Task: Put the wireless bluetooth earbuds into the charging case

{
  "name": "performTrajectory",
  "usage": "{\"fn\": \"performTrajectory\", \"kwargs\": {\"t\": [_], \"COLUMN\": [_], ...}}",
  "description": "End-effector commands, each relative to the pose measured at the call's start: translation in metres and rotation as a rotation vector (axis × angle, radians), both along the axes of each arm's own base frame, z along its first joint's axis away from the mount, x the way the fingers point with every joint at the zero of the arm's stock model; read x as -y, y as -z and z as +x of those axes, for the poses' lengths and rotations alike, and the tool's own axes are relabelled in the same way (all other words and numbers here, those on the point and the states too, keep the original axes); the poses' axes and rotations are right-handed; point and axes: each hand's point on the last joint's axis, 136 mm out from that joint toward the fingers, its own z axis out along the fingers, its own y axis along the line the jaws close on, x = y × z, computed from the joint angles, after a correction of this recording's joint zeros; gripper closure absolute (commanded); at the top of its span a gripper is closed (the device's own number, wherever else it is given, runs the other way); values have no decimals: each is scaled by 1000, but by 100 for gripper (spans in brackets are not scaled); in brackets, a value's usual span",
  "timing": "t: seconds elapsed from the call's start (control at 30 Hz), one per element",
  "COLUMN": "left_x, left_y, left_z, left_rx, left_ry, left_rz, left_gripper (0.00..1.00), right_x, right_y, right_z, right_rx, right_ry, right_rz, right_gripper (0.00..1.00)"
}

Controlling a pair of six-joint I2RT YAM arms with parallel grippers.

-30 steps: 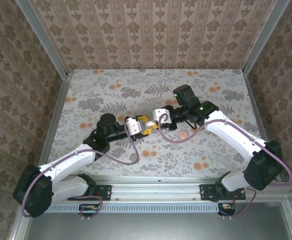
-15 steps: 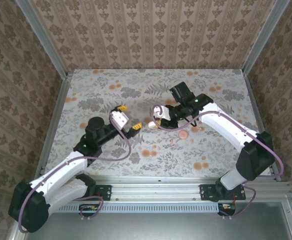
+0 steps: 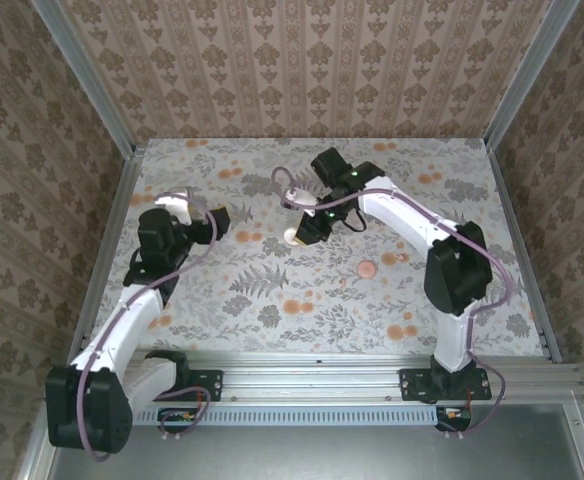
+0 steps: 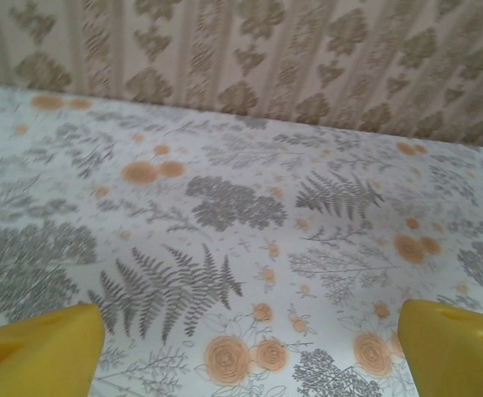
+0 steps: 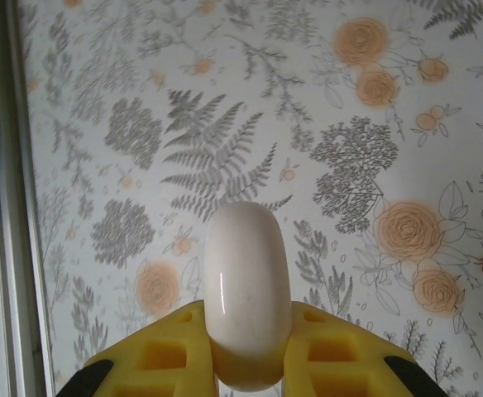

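Above the middle of the floral tabletop (image 3: 272, 300), we see the right hand (image 5: 248, 335) pinching the charging case (image 5: 246, 281), a smooth, glossy, off-white capsule with rounded ends. It stands upright between blocky yellow fingers (image 5: 167, 356) moulded with square recesses, and open cloth lies on every side of it.

The left hand (image 4: 246, 347) sits towards the tabletop's left side with its yellow pads (image 4: 35, 347) spread wide and only printed ferns and orange roses between them. It faces a long clear stretch of cloth that runs to the back wall.

Aluminium rails (image 3: 107, 250) frame the tabletop at left and right, with wallpapered walls (image 3: 312, 70) rising behind them. The case hangs well apart from both rails.

A small round pinkish disc (image 3: 368, 269) lies flat on the cloth nearer the arm bases than the case and to its right, touching nothing.

The earbuds are too small for us to pick out against the busy print.
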Motion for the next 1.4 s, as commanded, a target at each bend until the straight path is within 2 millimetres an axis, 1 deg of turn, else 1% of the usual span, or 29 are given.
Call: {"fn": "performTrajectory", "kwargs": {"t": [0.0, 0.23, 0.33, 0.43, 0.53, 0.8, 1.0, 1.13, 1.37], "left_x": [-9, -23, -24, -24, -24, -22, -22, -21, -21], "left_y": [17, 46, 53, 57, 62, 73, 87, 90, 93], "left_z": [3, 13, 17, 19, 21, 25, 25, 26, 28], "left_rx": [-185, -358, -381, -391, -401, -436, -475, -482, -493], "left_ry": [-48, -94, -99, -105, -102, -90, -91, -89, -86], "left_rz": [-74, -82, -93, -98, -94, -96, -91, -93, -98], "left_gripper": [7, 7, 7, 7, 7, 8, 8, 8, 8], "right_x": [-3, -21, -34, -44, -49, -56, -61, -61, -58], "right_y": [14, 48, 58, 69, 79, 101, 114, 122, 128], "right_z": [8, 31, 42, 45, 48, 53, 55, 55, 57], "right_rx": [-169, -335, -404, -454, -484, -525, -560, -578, -574], "right_ry": [139, 229, 283, 281, 286, 303, 311, 315, 330], "right_rz": [-47, -90, -74, -64, -60, -49, -34, -38, -54], "right_gripper": [83, 82, 80, 79, 79, 79, 79, 77, 63]}}
